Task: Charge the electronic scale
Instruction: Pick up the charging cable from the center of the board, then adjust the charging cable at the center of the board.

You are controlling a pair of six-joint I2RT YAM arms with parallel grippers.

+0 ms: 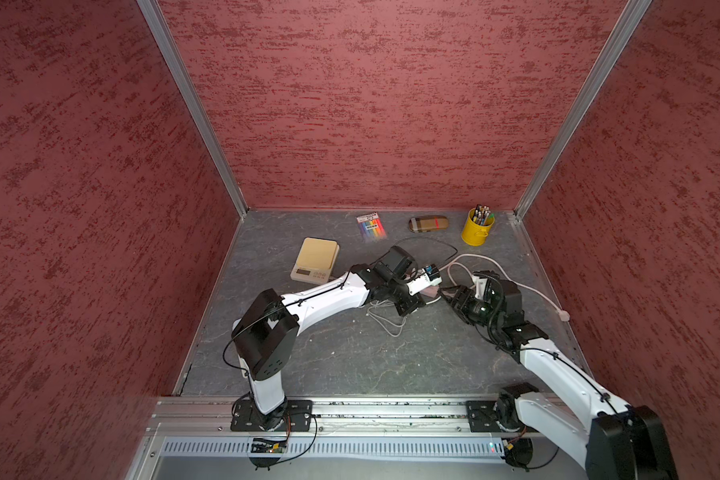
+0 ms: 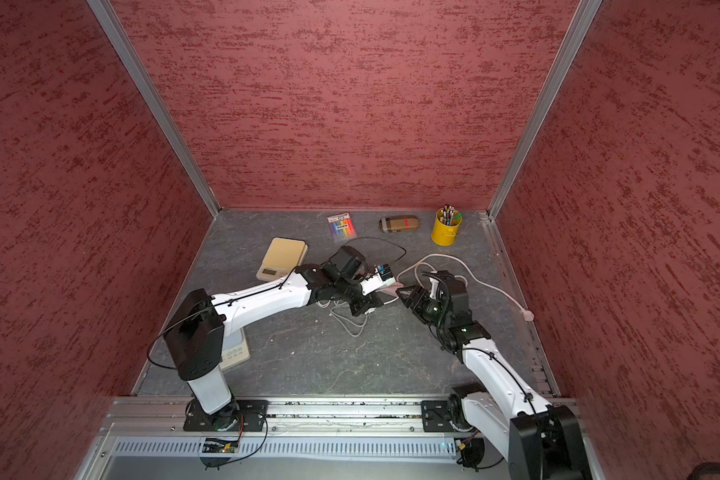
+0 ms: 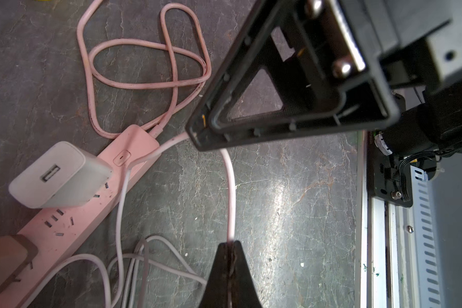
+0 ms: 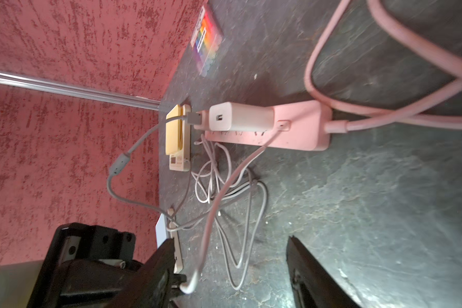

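Near the pink plastic power strip (image 3: pixel 72 221), the left gripper (image 3: pixel 231 244) pinches the thin white charging cable (image 3: pixel 231 192); the right gripper (image 4: pixel 229 238) gapes empty alongside. It should take the cable close to its plug, keeping slack. Beyond the strip sits the beige-topped electronic scale (image 1: pixel 314 257).

Power strip (image 3: pixel 72 213) was smooth, matt pink plastic; the charger (image 3: pixel 62 176) on it, white plastic. Table (image 3: pixel 291 200) looked veined, stone-like, faintly glossy.

Red textured walls (image 1: pixel 350 104), aluminium corner posts (image 1: pixel 194 108), dark grey marbled floor (image 1: pixel 350 353), overhead glare.
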